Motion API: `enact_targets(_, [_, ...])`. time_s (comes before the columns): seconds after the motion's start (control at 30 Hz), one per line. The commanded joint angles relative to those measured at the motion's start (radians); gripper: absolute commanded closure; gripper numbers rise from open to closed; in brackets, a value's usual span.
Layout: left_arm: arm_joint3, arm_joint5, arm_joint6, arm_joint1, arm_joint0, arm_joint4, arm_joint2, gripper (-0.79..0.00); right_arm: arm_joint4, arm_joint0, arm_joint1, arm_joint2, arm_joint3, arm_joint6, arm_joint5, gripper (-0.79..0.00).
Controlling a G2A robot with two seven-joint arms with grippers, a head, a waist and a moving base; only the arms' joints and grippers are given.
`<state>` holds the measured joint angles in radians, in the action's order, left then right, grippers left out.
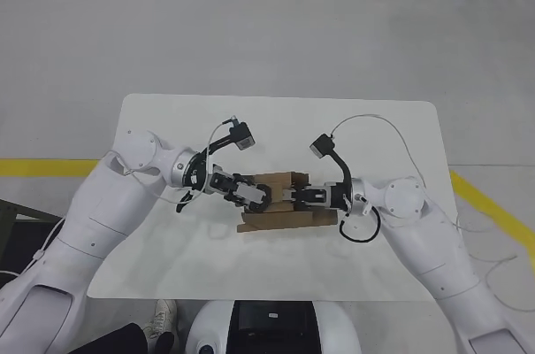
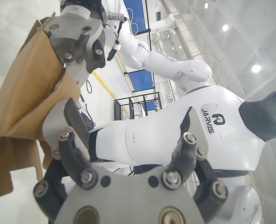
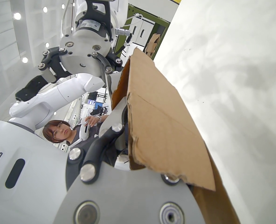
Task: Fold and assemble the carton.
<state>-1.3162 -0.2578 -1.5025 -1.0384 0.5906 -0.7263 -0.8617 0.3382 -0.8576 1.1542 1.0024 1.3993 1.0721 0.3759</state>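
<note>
Top view: the carton (image 1: 276,221) sits at the middle of the table (image 1: 373,257), between two grippers meeting over it. From the left, the left gripper (image 2: 131,122) is spread wide, one finger (image 2: 73,117) backed against a carton flap. From the right, the right gripper (image 1: 295,196) is at the carton's wall; I cannot tell its grip.

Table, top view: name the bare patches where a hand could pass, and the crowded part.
Free: the far strip of the table, between its far edge and the carton; the near strip, between the carton and the near edge. Crowded: the middle, where the left gripper and right gripper meet at the carton, arms spanning both sides.
</note>
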Motion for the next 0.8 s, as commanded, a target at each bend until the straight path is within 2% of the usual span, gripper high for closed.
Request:
enact_targets(0.0, [0.003,-0.003,-0.002,0.003,0.005,-0.002,-0.016,-0.785,0.001,-0.003,-0.002,0.01,0.0,-0.004,-0.002,0.0])
enact_targets(0.37, [0.03,0.014,0.002,0.024,0.046,0.011,-0.103,-0.785,0.013,-0.034,-0.019,0.079,0.058,0.005,-0.028,0.0])
enact_targets(0.77, [0.028,0.024,0.021,0.027,0.064,0.03,-0.134,-0.785,0.062,-0.038,-0.013,0.039,0.098,0.06,-0.035,0.0])
